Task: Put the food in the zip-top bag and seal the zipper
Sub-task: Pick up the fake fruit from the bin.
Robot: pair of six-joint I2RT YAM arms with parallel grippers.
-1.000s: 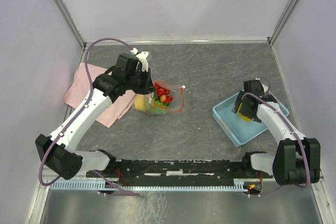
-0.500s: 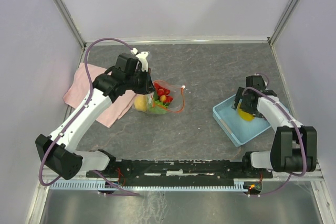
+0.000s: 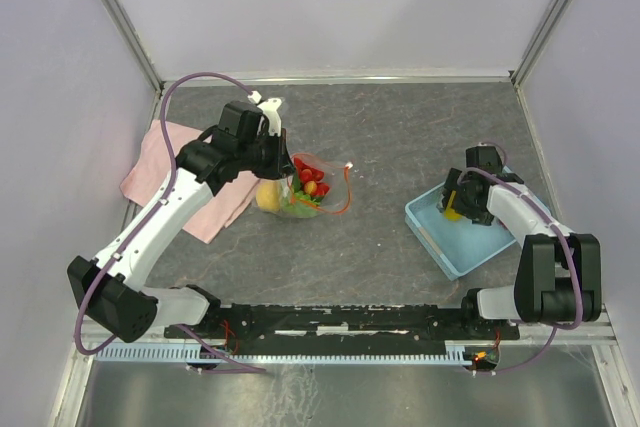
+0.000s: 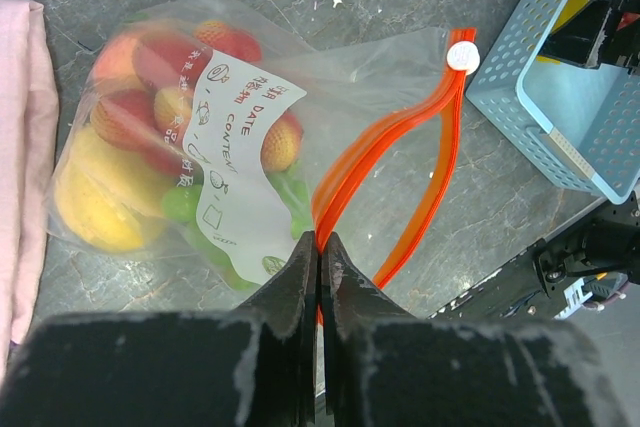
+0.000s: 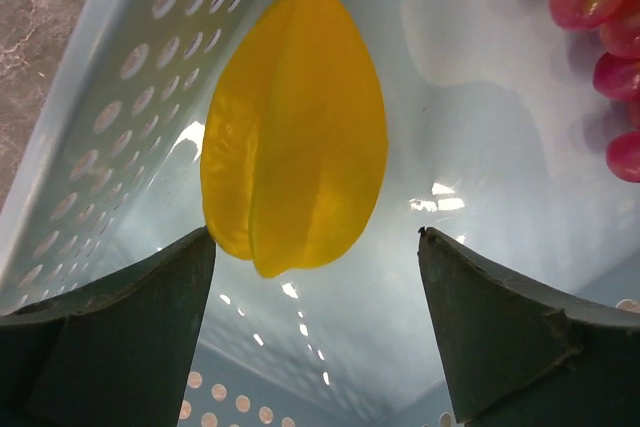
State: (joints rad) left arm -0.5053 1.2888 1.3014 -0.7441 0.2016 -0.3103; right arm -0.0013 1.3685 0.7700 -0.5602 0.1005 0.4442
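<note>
The clear zip-top bag (image 4: 240, 147) lies on the grey table with several toy fruits of the food (image 4: 120, 127) inside, red, yellow and green. My left gripper (image 4: 320, 243) is shut on the orange-red zipper (image 4: 440, 157) at the near end of the bag's mouth; the rest of the mouth gapes open. From above, the left gripper (image 3: 283, 161) stands at the bag's (image 3: 312, 187) left edge. My right gripper (image 5: 315, 237) is open inside the basket, its fingers either side of the tip of a yellow ridged toy fruit (image 5: 300, 137). A red grape bunch (image 5: 600, 17) lies beside it.
The light-blue perforated basket (image 3: 478, 245) stands at the right, the right gripper (image 3: 455, 203) dipped into its far-left corner. A pink cloth (image 3: 165, 172) lies under the left arm at the left. The basket's wall (image 5: 110, 97) runs close by the right gripper's left finger.
The right gripper has shifted left and down inside the basket, coming over the yellow fruit. The left arm and the bag have not moved.
</note>
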